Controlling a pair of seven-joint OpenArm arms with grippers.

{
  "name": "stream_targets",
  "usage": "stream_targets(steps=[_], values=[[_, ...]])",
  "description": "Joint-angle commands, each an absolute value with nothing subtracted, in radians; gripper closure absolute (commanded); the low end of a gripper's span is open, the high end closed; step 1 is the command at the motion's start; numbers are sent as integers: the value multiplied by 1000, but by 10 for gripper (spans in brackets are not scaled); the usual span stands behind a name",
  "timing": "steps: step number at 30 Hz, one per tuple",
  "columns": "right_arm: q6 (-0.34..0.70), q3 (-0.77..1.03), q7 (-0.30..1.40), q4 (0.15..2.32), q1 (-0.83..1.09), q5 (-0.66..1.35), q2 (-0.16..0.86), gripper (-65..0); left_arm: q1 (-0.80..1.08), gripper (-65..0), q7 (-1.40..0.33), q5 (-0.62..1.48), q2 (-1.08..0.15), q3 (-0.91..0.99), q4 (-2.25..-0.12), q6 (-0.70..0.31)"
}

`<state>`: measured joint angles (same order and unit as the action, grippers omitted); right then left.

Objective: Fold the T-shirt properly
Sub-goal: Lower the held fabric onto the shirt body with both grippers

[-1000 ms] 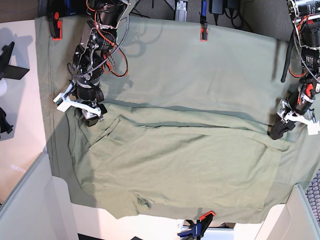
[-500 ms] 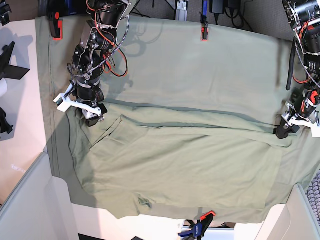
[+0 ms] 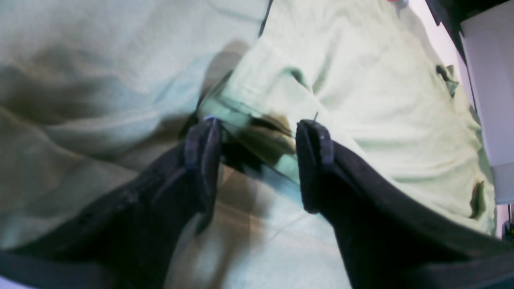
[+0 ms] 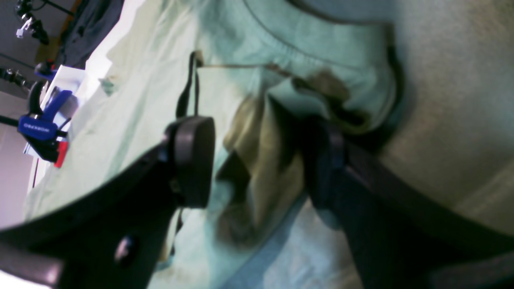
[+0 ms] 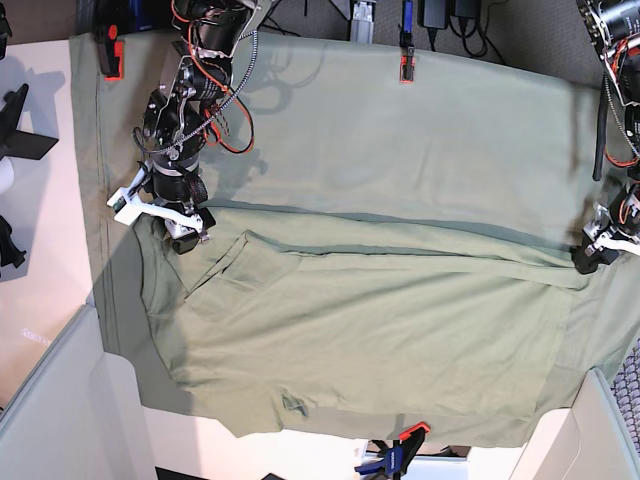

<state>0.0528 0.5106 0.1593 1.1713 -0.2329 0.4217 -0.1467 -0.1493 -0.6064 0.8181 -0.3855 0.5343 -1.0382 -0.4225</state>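
Tabletop (image 5: 60,250) draped in one green sheet (image 5: 400,130); one T-shirt (image 5: 360,330) laid on it.
Left end effector (image 3: 257,160) and right end effector (image 4: 257,160) both held apart, shirt edge between; blue clamp (image 4: 40,128) seen in right wrist view and base view.

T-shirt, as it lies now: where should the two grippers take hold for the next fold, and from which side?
Probably the T-shirt's far edge at its two ends, from above. That long edge lies flat on the green sheet, and both open grippers, right and left, already sit over its bunched corners.
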Motion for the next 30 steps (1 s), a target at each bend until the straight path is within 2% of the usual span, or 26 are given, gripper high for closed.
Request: stream_targets(steps=[1,10,15,30], values=[[65,508,169,1182,-252,423,-147,-356,-168,-335,-591,833,-410,539,-1068,-423],[79,508,175,1182,-252,423,-147,-356,-163,-335,-582,780,-418,552,-1098,-395],[79,508,181,1182,-252,423,-147,-356,-162,-335,-569,705,-418,556,-1098,-302],[79,508,192,1182,-252,423,-147,-356,-171,-335,-562,745,-327,508,-1098,-304]])
